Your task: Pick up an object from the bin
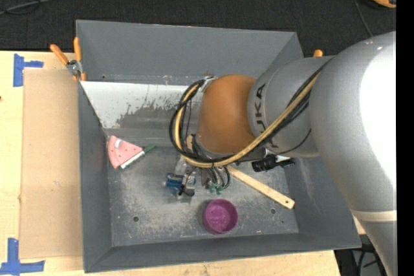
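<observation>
My gripper (185, 181) is low over the middle of the bin floor, mostly hidden under the arm's wrist. A small blue piece (173, 184) sits at its left end; I cannot tell whether this is a loose thing or part of the gripper. A purple round cup (220, 215) stands on the floor just below and right of the gripper, apart from it. A pale wooden stick (264, 189) lies slanted to its right, with its upper end hidden under the wrist.
A pink watermelon-slice toy (123, 152) with a green rim lies at the left, near the sloped back wall. The arm and its cables cover the bin's right half.
</observation>
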{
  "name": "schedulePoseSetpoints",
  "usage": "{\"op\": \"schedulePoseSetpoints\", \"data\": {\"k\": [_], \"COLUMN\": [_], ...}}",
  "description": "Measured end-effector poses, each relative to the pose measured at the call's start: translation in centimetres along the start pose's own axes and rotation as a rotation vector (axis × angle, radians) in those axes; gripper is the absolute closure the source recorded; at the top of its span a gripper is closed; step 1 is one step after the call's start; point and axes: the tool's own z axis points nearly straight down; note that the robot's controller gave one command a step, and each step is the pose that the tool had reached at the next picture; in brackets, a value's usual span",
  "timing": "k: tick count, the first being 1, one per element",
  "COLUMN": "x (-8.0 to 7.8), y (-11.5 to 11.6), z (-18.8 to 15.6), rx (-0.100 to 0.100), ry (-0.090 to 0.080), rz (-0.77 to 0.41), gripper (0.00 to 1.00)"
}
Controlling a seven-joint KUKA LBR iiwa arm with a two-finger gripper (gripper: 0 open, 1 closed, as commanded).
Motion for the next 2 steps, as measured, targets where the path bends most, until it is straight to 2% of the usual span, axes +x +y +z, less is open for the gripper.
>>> {"op": "schedulePoseSetpoints", "data": {"k": [2], "x": [0.02], "y": [-0.03], "z": [-0.98], "rx": [0.000], "ry": [0.001], "rz": [0.001], "gripper": [1.00]}}
